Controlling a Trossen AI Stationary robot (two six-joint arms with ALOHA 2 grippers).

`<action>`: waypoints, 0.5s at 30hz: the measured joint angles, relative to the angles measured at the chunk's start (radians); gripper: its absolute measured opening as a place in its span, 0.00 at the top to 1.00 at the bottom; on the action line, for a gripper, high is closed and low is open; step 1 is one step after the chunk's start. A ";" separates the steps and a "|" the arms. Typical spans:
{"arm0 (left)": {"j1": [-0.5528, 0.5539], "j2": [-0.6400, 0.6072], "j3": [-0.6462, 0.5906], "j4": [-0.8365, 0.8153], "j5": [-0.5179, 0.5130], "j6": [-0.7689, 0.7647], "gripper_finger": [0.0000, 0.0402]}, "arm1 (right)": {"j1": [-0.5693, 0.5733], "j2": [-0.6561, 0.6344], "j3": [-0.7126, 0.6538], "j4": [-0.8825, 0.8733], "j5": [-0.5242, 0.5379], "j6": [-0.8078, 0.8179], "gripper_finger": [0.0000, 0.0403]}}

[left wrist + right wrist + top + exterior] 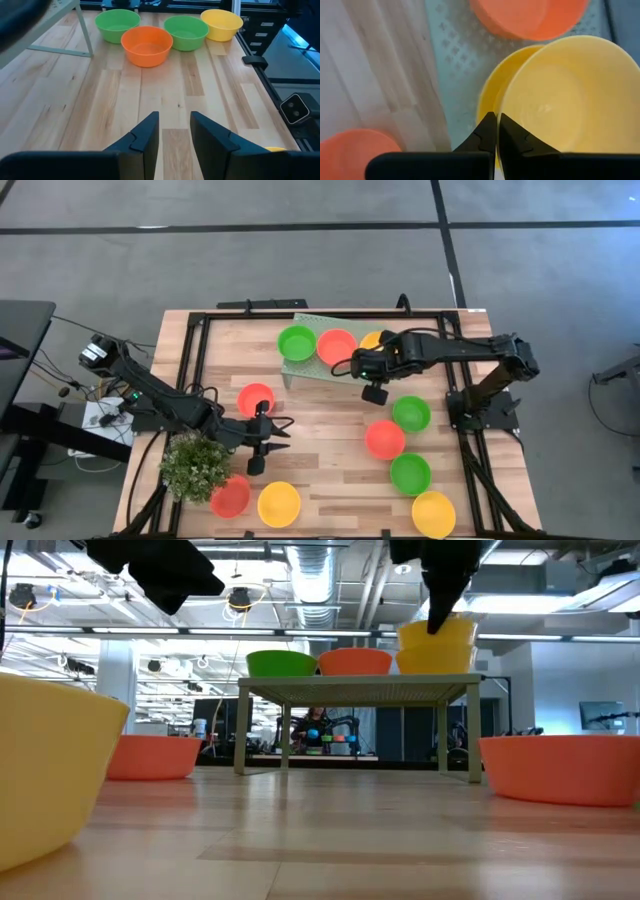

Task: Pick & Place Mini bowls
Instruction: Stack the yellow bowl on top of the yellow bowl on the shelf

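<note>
Right wrist view: right gripper (496, 131) pinches a yellow mini bowl's rim (507, 107), directly over another yellow bowl (487, 97) (on the rack (455, 65)).

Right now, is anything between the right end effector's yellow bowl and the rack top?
Yes. The right end effector, shut on the upper yellow bowl's rim, holds it over another yellow bowl already on the pale green rack.

An open-plan robotics lab is showing here: exposed ceiling ducts (310, 565) are running above the wooden table (330, 430), with monitors (600, 718) and equipment benches (325, 745) standing well behind it on grey flooring.
</note>
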 joint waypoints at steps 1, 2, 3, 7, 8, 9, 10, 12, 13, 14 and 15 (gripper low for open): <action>0.000 0.000 0.000 0.000 0.000 0.000 0.72 | -0.002 0.000 0.000 0.007 -0.014 -0.006 1.00; 0.000 0.000 0.000 0.000 0.000 0.000 0.72 | -0.003 0.003 0.001 0.020 -0.027 -0.007 1.00; 0.000 0.000 0.000 0.000 0.000 0.000 0.72 | -0.006 0.005 0.001 0.030 -0.039 -0.008 1.00; 0.000 0.000 0.000 0.000 0.000 0.000 0.72 | -0.007 0.008 0.000 0.024 -0.042 -0.008 0.96; 0.000 0.000 0.000 0.000 0.000 0.000 0.72 | -0.007 0.010 0.000 0.024 -0.040 -0.012 0.95; 0.000 0.000 0.000 0.000 0.000 0.000 0.72 | -0.007 0.013 0.000 0.026 -0.040 -0.021 0.94; 0.000 0.000 0.000 0.000 0.000 0.000 0.72 | -0.007 0.014 0.000 0.028 -0.040 -0.026 0.92; -0.002 0.000 0.000 0.000 0.000 0.000 0.72 | -0.007 0.012 0.000 0.035 -0.038 -0.027 0.88; -0.002 0.000 0.000 0.000 0.000 0.000 0.72 | -0.007 0.012 0.000 0.036 -0.038 -0.027 0.86; -0.002 0.000 0.000 0.000 0.000 0.000 0.72 | -0.007 0.012 0.000 0.036 -0.035 -0.027 0.85; -0.002 0.000 0.000 0.000 0.000 0.000 0.72 | -0.007 0.012 0.000 0.036 -0.032 -0.029 0.83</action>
